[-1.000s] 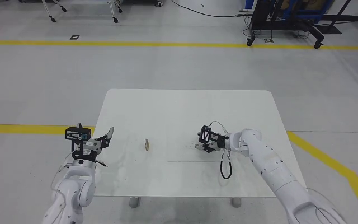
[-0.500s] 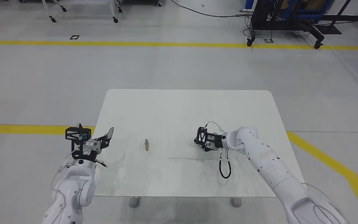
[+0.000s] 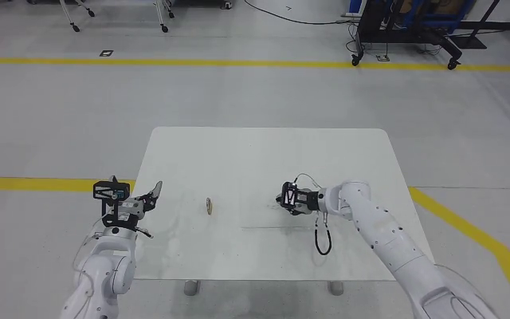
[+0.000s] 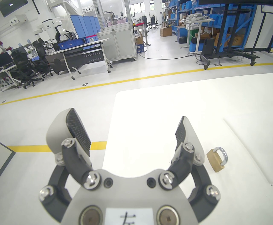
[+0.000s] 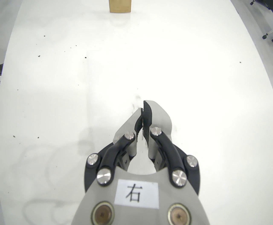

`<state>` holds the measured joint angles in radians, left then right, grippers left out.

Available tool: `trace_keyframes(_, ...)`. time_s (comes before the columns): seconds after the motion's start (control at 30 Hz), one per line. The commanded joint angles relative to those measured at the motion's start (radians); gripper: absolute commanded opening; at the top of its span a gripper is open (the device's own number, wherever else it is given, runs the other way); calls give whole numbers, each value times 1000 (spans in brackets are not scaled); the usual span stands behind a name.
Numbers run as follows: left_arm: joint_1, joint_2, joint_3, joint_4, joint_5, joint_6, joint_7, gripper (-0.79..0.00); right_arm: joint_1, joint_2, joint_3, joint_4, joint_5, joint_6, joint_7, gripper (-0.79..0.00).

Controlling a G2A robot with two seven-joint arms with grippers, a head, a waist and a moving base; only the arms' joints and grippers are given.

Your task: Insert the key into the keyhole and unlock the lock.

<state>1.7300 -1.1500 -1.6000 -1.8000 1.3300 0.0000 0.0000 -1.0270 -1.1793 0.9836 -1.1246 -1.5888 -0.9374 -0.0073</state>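
Where pale floor (image 3: 239,100) crossed by yellow lines (image 3: 239,61) surrounds it, the white desk (image 3: 263,151) stands, with office chairs (image 4: 23,61) and blue shelving (image 4: 192,21) in the room beyond. At the desk's left edge hovers the left gripper (image 3: 150,197), jaws spread wide. To its right, well apart, the brass lock (image 3: 209,206) lies on the desk. Further right, the right gripper (image 3: 284,196) sits low over the desk, jaws pressed together on a thin sliver, probably the key (image 5: 141,137). The right wrist view's edge cuts off the lock (image 5: 119,6).
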Motion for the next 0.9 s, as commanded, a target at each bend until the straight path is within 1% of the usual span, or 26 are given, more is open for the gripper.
trace_keyframes(0.0,0,0,0,0,0,0,0,0,-11,6,13,-15,4,-2,-35,-785)
trace_keyframes(0.1,0,0,0,0,0,0,0,0,-32,16,41,-38,29,-18,-115,-785)
trace_keyframes(0.23,0,0,0,0,0,0,0,0,-59,30,87,-45,95,-69,-261,-785)
trace_keyframes(0.3,0,0,0,0,0,0,0,0,-72,36,98,-44,143,-75,-342,-785)
trace_keyframes(0.4,0,0,0,0,0,0,0,0,-84,48,76,-36,231,-75,-464,-785)
trace_keyframes(0.5,0,0,0,0,0,0,0,0,-71,65,24,-14,319,-75,-551,-785)
trace_keyframes(0.6,0,0,0,0,0,0,0,0,-49,85,-30,-10,329,-75,-585,-785)
trace_keyframes(0.87,0,0,0,0,0,0,0,0,-49,85,-30,-10,329,-75,-585,-785)
